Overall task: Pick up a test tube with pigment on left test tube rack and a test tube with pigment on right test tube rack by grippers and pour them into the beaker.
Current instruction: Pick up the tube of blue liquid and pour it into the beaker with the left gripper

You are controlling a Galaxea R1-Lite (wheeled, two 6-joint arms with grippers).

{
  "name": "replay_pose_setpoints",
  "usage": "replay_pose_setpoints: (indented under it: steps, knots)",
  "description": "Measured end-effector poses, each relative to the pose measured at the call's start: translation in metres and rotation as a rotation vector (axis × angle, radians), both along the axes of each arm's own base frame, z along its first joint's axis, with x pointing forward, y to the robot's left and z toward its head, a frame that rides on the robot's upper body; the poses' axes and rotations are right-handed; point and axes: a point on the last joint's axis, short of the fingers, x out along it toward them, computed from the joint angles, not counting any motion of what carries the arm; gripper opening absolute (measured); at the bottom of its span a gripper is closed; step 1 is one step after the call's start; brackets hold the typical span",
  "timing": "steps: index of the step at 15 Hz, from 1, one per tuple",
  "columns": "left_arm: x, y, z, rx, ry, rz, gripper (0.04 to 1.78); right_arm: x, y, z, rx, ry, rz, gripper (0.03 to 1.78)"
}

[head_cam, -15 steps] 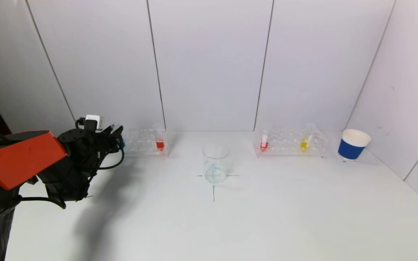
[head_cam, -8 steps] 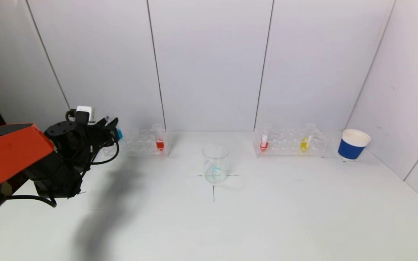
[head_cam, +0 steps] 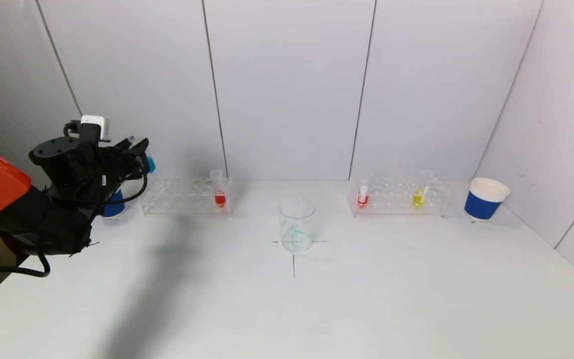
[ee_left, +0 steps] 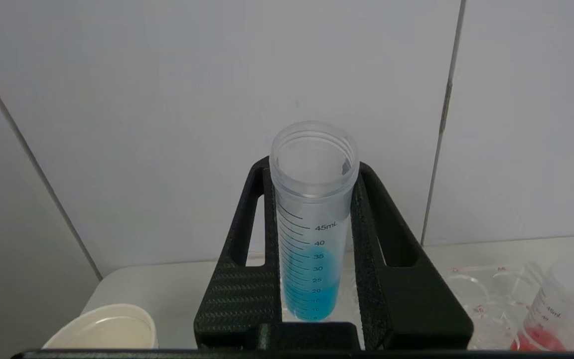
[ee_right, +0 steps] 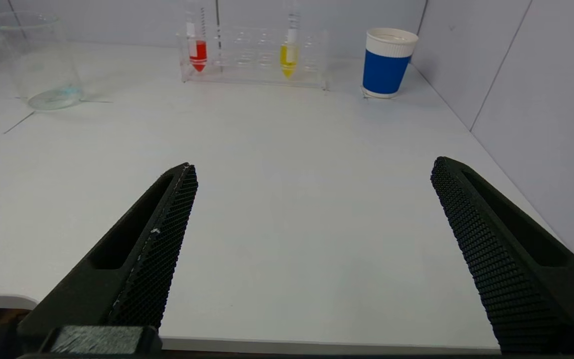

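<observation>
Item, left gripper (ee_left: 314, 249): I see it pinching the blue-pigment test tube (ee_left: 312, 234) upright (raised above the left rack (head_cam: 182, 195)). Item, right gripper (ee_right: 312, 234): spread wide over the near table edge. Item, beaker (head_cam: 296, 224): between racks.

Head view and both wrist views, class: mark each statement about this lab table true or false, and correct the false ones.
1. The left claw is shut on the clear plastic test tube of blue pigment. True.
2. The right claw grips a yellow tube. False: it is open and empty, low over the white table.
3. The clear glass beaker stands between the two clear racks. True.
4. The right clear test tube rack holds two blue tubes. False: one red, one yellow.
5. The blue paper cup with white rim lies tipped over. False: it stands upright.
</observation>
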Motion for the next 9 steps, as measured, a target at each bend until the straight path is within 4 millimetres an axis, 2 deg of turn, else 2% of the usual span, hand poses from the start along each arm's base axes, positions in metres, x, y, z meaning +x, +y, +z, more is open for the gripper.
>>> replay_pose_setpoints:
  steps: [5,9]
  knots:
    - [-0.021,-0.015,0.051,0.043,0.016,-0.033,0.43,0.000,0.000,0.000,0.000,0.000,-0.001,1.71]
    - [-0.037,-0.047,0.091,0.089,-0.024,-0.119,0.43,0.000,0.000,0.000,0.000,0.000,0.000,1.71]
